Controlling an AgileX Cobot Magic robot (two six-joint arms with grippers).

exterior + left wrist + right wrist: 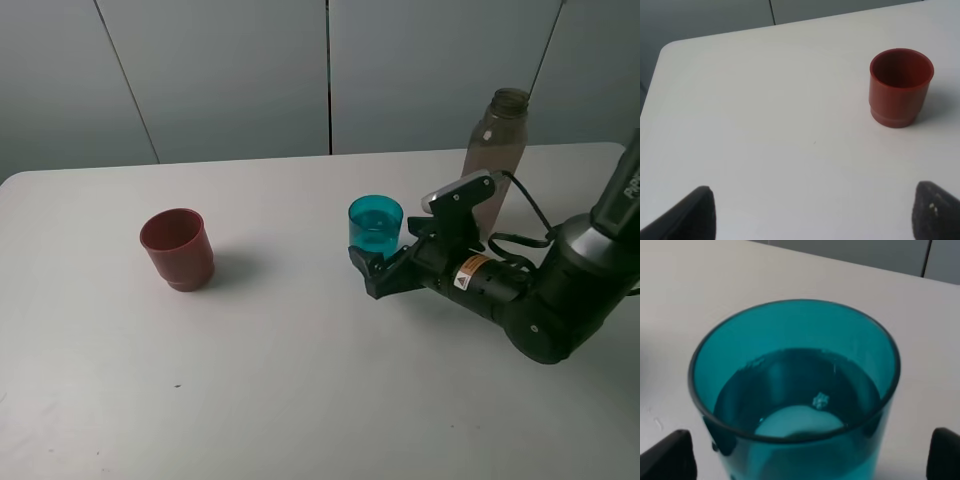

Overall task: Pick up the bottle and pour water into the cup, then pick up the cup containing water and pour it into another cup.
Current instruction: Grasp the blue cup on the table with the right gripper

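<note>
On the white surface (300,400), the right fingers (667,457) stand spread either side of the small translucent teal-blue plastic tumbler (375,224).
At the far left, the squat opaque red-brown plastic cup (177,249) stands upright and alone. The left fingers (697,216), seen only from the wrist, are spread wide and well short of it. Right of centre the tumbler holds water, flanked but not pinched. Behind the right arm stands the tall, clear smoky grey-brown plastic bottle (495,150), its neck open.
</note>
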